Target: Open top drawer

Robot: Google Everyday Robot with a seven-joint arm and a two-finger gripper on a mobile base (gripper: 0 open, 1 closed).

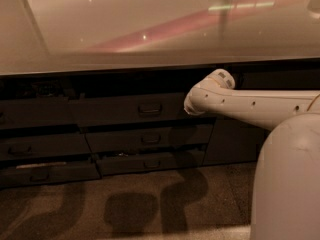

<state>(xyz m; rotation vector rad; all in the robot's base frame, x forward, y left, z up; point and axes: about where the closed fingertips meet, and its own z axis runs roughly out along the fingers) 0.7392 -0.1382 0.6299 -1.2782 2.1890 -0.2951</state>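
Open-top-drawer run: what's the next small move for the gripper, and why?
Probably pull the gripper, at the white arm's tip, back away from the cabinet to open the wide dark grey top drawer. The gripper sits by the drawer front's right edge, clearly apart from the handle, but it has closed on that edge, ready to pull.

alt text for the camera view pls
A white robot arm reaches in from the right, its gripper at the right edge of the top drawer, a dark grey front with a small centre handle under a pale glossy counter. Two shorter drawers sit below it.
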